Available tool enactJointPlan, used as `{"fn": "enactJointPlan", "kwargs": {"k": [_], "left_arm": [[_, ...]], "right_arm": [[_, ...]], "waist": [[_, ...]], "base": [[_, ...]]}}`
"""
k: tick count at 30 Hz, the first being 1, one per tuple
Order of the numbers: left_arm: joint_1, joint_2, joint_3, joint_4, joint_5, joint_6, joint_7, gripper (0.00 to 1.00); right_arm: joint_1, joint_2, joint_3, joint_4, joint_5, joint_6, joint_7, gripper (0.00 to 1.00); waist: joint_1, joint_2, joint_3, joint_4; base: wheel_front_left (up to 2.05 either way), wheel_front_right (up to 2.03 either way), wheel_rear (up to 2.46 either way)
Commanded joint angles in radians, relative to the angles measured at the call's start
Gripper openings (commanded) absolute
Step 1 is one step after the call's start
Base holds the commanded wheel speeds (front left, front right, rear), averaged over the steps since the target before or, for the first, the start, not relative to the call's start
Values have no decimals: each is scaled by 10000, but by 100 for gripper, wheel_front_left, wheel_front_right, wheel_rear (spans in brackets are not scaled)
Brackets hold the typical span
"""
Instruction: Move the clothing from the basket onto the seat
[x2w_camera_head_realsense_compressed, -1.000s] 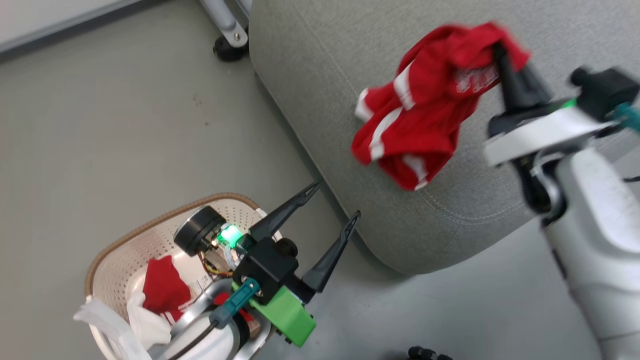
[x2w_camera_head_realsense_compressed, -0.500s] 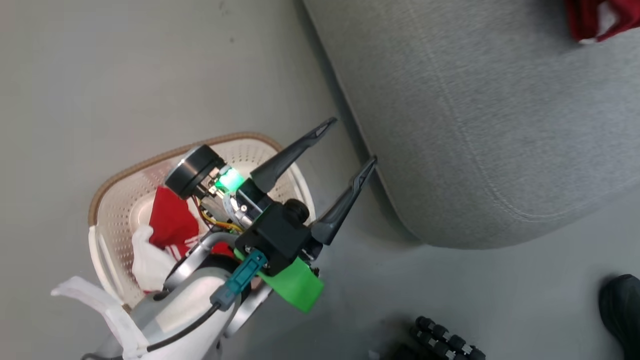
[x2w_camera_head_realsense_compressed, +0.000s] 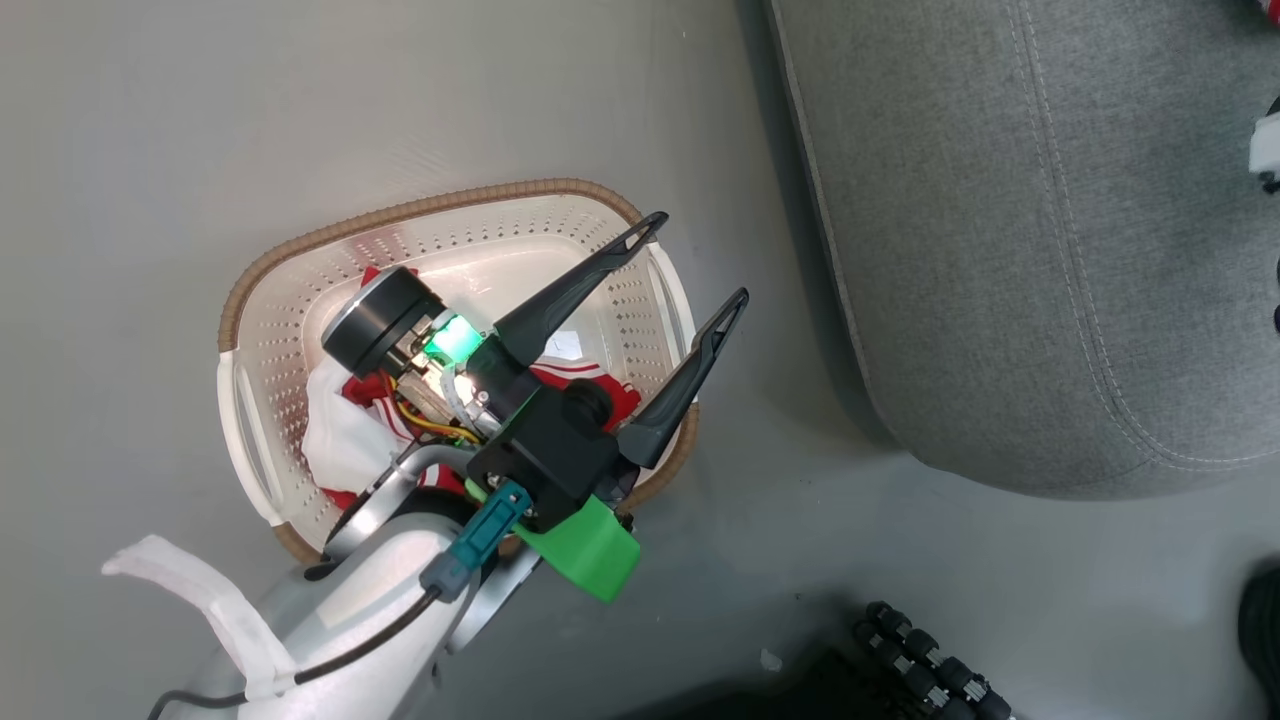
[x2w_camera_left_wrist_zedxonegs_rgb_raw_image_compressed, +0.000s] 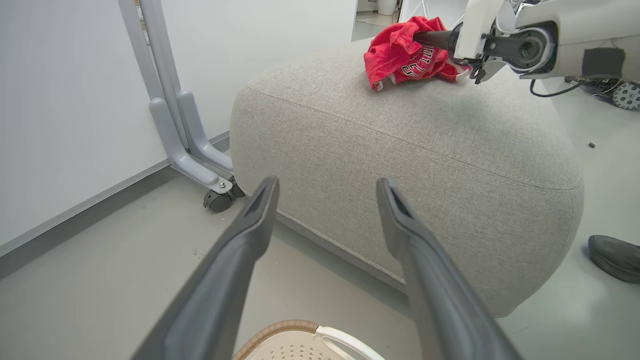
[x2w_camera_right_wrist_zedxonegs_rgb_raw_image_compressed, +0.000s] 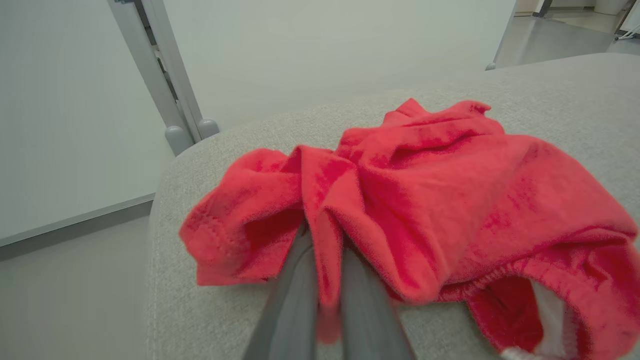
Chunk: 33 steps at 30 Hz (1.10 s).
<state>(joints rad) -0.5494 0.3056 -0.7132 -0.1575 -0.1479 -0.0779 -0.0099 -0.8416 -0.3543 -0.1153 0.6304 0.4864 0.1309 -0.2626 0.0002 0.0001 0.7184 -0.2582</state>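
The cream perforated basket (x2w_camera_head_realsense_compressed: 250, 400) with a brown rim stands on the floor, left of the grey seat (x2w_camera_head_realsense_compressed: 1000, 250). Red clothing with white panels and stripes (x2w_camera_head_realsense_compressed: 590, 378) lies inside it, partly hidden by my left arm. My left gripper (x2w_camera_head_realsense_compressed: 695, 258) hovers open over the basket's right side, fingers pointing toward the seat (x2w_camera_left_wrist_zedxonegs_rgb_raw_image_compressed: 400, 150), with nothing between them. On top of the seat lies a red garment (x2w_camera_left_wrist_zedxonegs_rgb_raw_image_compressed: 400, 60). My right gripper (x2w_camera_left_wrist_zedxonegs_rgb_raw_image_compressed: 435, 39) is shut on it. In the right wrist view its fingers (x2w_camera_right_wrist_zedxonegs_rgb_raw_image_compressed: 300, 280) pinch a fold of the garment (x2w_camera_right_wrist_zedxonegs_rgb_raw_image_compressed: 425, 200).
A grey wheeled stand (x2w_camera_left_wrist_zedxonegs_rgb_raw_image_compressed: 170, 125) rises by the white wall, left of the seat, with a caster (x2w_camera_left_wrist_zedxonegs_rgb_raw_image_compressed: 217, 200) on the floor. A dark shoe (x2w_camera_left_wrist_zedxonegs_rgb_raw_image_compressed: 615, 257) rests at the seat's right. A black ribbed object (x2w_camera_head_realsense_compressed: 930, 670) lies on the floor near my base.
The head camera has swung left and down, bringing the basket to the middle. The right gripper and its red garment have left that view. The left gripper stays open over the basket.
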Motion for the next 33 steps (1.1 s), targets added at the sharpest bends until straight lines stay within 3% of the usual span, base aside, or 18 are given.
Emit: {"fn": "enactJointPlan", "kwargs": {"k": [1, 16, 33], "left_arm": [[-188, 52, 38, 68, -72, 73, -92, 100], [1079, -169, 721, 919, -761, 1109, -1295, 100], [2297, -431, 2032, 2078, -1643, 2033, -2504, 100]], "right_arm": [[419, 166, -220, -124, -197, -3, -31, 100], [3502, 1553, -1087, -2639, -1708, -3, -30, 100], [6241, 2449, 746, -5635, -2890, -8, 179, 100]], "waist": [[-2, -1, -183, -84], [-2, -1, -2220, -73], [-2, -1, -3817, 1357]], "base": [[0, 0, 0], [0, 0, 0], [0, 0, 0]]}}
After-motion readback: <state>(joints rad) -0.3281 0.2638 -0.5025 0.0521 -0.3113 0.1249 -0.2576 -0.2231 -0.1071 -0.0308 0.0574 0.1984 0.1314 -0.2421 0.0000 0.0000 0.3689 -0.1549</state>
